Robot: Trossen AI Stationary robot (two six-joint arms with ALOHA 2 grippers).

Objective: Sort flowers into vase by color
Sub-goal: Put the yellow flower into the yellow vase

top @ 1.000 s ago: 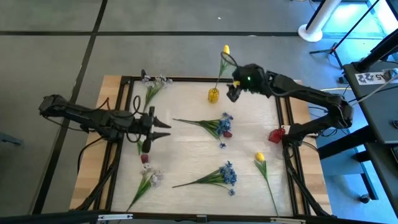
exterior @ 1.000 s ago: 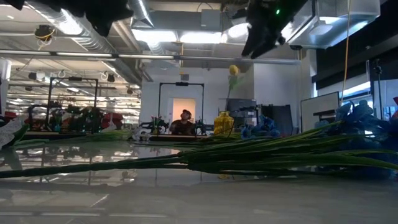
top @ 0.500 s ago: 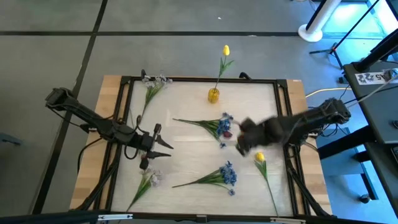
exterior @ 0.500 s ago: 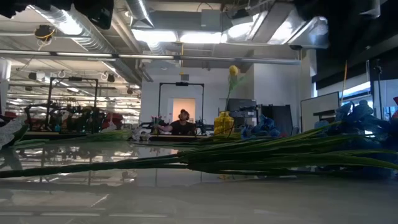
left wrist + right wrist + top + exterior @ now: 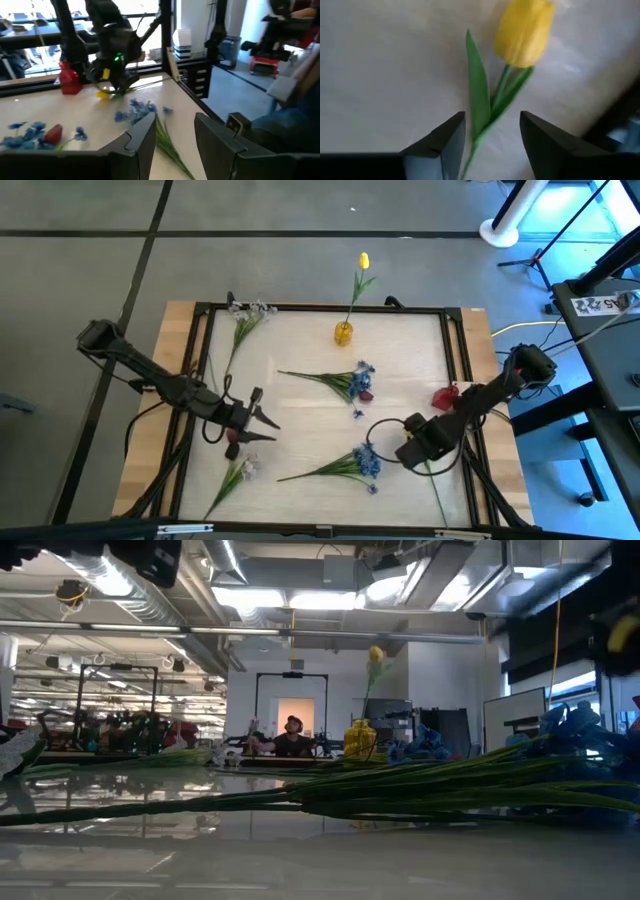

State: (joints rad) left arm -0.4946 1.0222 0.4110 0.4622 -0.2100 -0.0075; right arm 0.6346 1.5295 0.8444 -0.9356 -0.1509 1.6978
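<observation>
The right claw is held low over the bench, its fingers spread apart on either side of the stem of a yellow tulip that lies flat on the bench near the right edge. Nothing is gripped by it. The left claw is poised above the left half of the bench with its fingers parted and empty, just beside a red bud and a white sprig. A yellow vase is seen at the far edge, one yellow tulip standing in it. Two blue clusters are laid on the bench, one at the centre and one nearer the front. Another white sprig lies at the far left corner, and a red vase stands at the right edge.
</observation>
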